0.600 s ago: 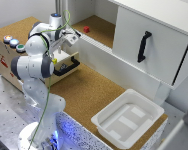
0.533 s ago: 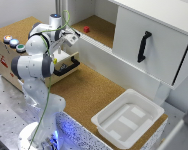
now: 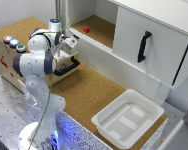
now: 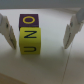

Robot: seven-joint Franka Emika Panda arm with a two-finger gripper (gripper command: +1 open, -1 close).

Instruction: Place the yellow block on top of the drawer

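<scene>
The yellow block sits between the spread fingers of the gripper, near one pad, ungrasped. In the exterior view, the gripper hovers upper left, over the drawer; the block is hidden there.

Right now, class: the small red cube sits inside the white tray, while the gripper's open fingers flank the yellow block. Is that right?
Not quite. The exterior view shows the red cube on the cork shelf beside the white cabinet; the white tray holds nothing. The rest stands.
</scene>
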